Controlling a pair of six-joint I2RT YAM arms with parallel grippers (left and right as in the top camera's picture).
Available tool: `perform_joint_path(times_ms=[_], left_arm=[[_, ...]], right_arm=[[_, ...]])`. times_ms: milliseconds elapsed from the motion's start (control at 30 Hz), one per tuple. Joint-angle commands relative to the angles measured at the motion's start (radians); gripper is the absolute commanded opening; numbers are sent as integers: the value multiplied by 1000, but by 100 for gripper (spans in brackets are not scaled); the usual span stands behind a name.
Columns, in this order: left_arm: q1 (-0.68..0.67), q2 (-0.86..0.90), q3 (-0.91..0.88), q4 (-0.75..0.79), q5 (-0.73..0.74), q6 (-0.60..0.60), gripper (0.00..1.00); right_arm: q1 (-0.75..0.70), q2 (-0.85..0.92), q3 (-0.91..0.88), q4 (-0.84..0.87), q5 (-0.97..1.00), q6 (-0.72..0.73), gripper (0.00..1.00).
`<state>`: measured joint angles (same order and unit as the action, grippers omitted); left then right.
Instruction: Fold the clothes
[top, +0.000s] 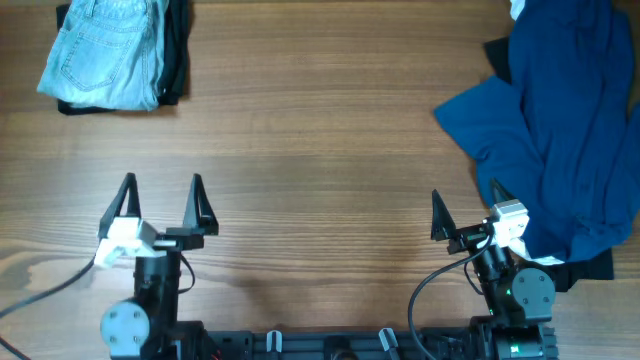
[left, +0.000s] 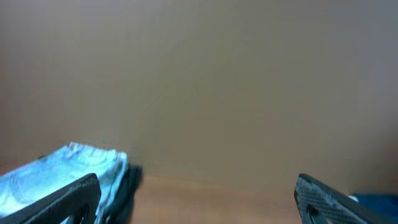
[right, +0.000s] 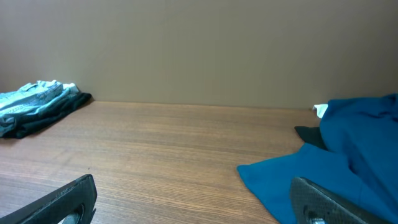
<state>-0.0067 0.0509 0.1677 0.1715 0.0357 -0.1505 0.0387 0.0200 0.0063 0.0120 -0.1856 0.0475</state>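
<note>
The pale light-blue denim shorts (top: 105, 55) lie folded at the far left corner of the table, on top of a black garment (top: 176, 50). They also show in the left wrist view (left: 56, 177) and, small, in the right wrist view (right: 31, 99). My left gripper (top: 162, 205) is open and empty near the front left, well short of the shorts; its fingers show in its own view (left: 199, 202). My right gripper (top: 467, 212) is open and empty near the front right, its fingers at the bottom of its own view (right: 193, 202).
A large dark navy-blue garment (top: 560, 120) lies crumpled over the right side of the table, reaching the right gripper's outer finger; it also shows in the right wrist view (right: 336, 162). A black cloth (top: 575, 270) peeks out beneath it. A bare wooden table (top: 320, 130) lies between.
</note>
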Motion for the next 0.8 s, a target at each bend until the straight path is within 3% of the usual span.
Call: perform_joint_path(times_ms=[0,300,500,767], left_arm=[[-5,-47,-75,71,37,8,100],[-5,-48,-162,48,53,9,100],[-3,-48,-162,-248,53,8,100],[-2,-46,-162,-243,50,9,100]], right_arm=[[3,-8,-1,3,7,5,100],[3,-6,-1,3,7,5,100],[3,-6,-1,3,7,5,100],[3,-6,-1,3,7,5,100]])
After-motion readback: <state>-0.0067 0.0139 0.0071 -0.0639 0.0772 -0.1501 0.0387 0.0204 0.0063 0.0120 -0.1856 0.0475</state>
